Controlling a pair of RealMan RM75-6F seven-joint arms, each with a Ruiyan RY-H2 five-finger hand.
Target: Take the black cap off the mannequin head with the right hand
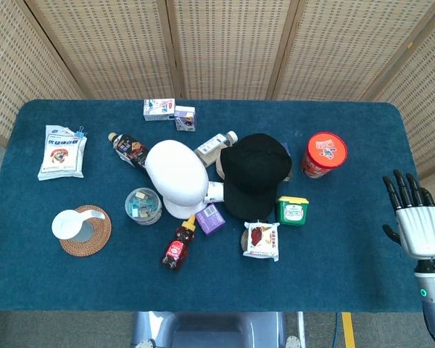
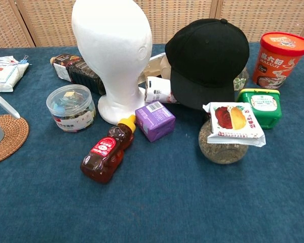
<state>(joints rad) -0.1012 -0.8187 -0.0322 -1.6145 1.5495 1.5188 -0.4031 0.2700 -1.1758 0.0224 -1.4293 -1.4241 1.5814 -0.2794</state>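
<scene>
One job done: black cap (image 1: 254, 174) off mannequin head (image 1: 175, 177), lies at its 3 o'clock. Your right hand (image 1: 417, 221) empty, fingers spread, cap at its 9-10 o'clock.

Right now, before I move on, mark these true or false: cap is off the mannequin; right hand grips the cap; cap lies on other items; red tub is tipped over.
1. The black cap is off the mannequin head: true.
2. The right hand grips the cap: false, it is open and apart from it.
3. The cap lies on other items: true, over a white bottle.
4. The red tub is tipped over: false, upright.
</scene>
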